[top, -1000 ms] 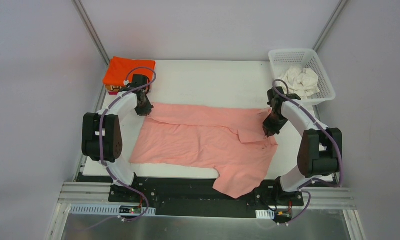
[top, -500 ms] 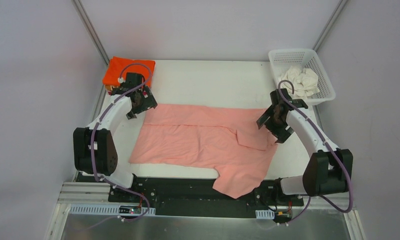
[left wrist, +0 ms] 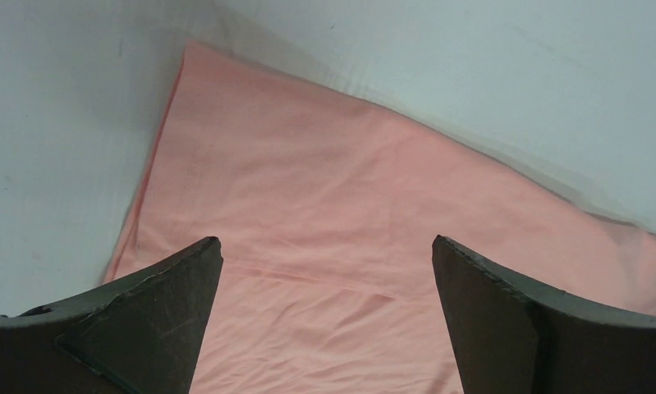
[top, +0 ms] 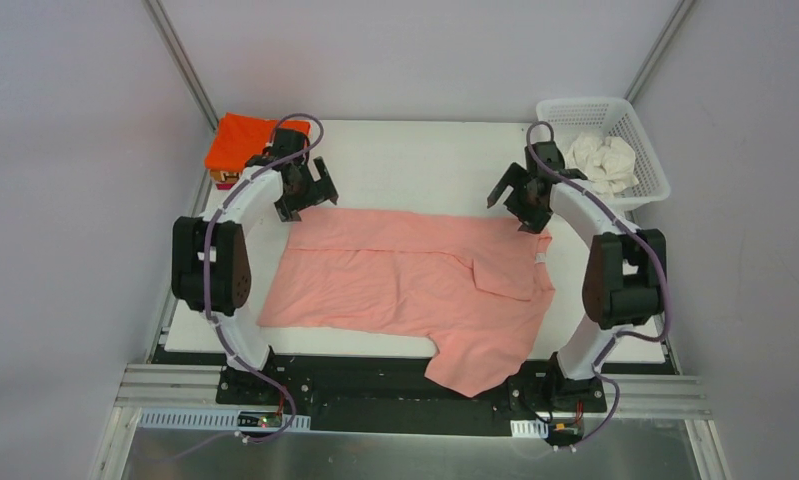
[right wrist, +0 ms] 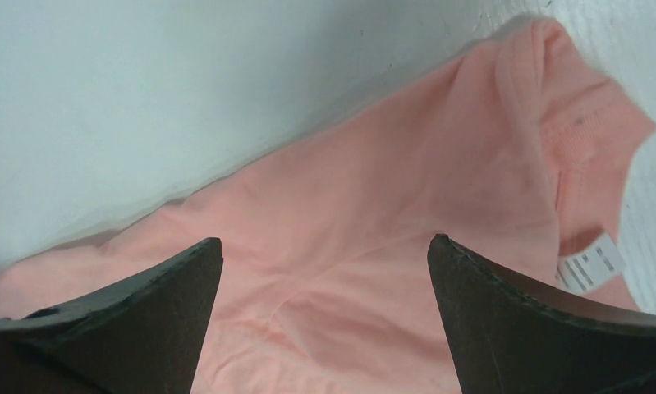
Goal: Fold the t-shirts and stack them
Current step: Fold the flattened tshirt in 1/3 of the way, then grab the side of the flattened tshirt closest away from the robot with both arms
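Note:
A salmon pink t-shirt (top: 405, 280) lies spread on the white table (top: 415, 160), its far part folded over toward the near side. One part (top: 475, 365) hangs over the near edge. My left gripper (top: 310, 198) hovers open over the shirt's far left corner (left wrist: 324, 239), holding nothing. My right gripper (top: 513, 205) hovers open over the far right corner (right wrist: 324, 238), beside the collar and its white label (right wrist: 591, 267). A folded orange t-shirt (top: 243, 142) sits at the far left corner of the table. A crumpled cream-white t-shirt (top: 600, 160) lies in the basket.
The white lattice basket (top: 647, 150) stands at the far right corner. A sliver of magenta cloth (top: 219, 183) shows under the orange shirt. Grey walls close in on both sides and at the back.
Both grippers have opened and let go of the pink shirt. They have risen and drawn back toward the far side. The shirt's folded edge now lies flat.

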`<state>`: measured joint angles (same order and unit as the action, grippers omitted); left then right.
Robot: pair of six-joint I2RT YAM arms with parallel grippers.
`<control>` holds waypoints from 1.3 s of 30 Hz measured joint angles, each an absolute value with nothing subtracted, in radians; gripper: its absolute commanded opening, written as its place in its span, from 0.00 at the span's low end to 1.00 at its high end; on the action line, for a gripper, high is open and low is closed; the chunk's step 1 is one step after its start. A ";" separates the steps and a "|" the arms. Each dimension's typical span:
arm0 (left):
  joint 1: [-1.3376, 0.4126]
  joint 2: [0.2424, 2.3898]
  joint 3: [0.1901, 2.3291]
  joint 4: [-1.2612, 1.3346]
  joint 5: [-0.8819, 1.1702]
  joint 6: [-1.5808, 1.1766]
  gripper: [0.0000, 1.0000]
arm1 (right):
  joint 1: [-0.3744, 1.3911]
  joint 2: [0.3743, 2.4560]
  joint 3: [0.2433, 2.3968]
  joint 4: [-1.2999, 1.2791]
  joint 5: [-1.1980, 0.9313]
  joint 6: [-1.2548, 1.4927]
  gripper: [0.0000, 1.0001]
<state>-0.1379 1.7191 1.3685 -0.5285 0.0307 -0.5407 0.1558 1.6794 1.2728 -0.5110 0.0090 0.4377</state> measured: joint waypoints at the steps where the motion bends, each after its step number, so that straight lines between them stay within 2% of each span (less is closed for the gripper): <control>1: -0.138 1.758 1.369 -0.527 0.041 -0.541 0.99 | 0.155 1.712 1.278 -0.499 0.008 0.433 0.99; 7: -0.123 1.914 1.369 -0.527 0.064 -0.547 0.99 | 0.126 1.870 1.279 -0.479 -0.006 0.415 0.99; 14: -0.075 1.964 1.406 -0.515 0.071 -0.581 0.99 | 0.094 1.884 1.288 -0.453 -0.017 0.395 0.99; 21: -0.058 2.040 1.511 -0.523 0.075 -0.614 0.99 | 0.089 1.981 1.423 -0.469 -0.019 0.353 0.99; 33: -0.052 2.092 1.633 -0.534 0.038 -0.635 0.99 | 0.081 2.074 1.585 -0.475 -0.065 0.303 0.99; 39: -0.044 1.982 1.592 -0.545 0.042 -0.618 0.99 | 0.102 1.993 1.591 -0.527 -0.007 0.302 1.00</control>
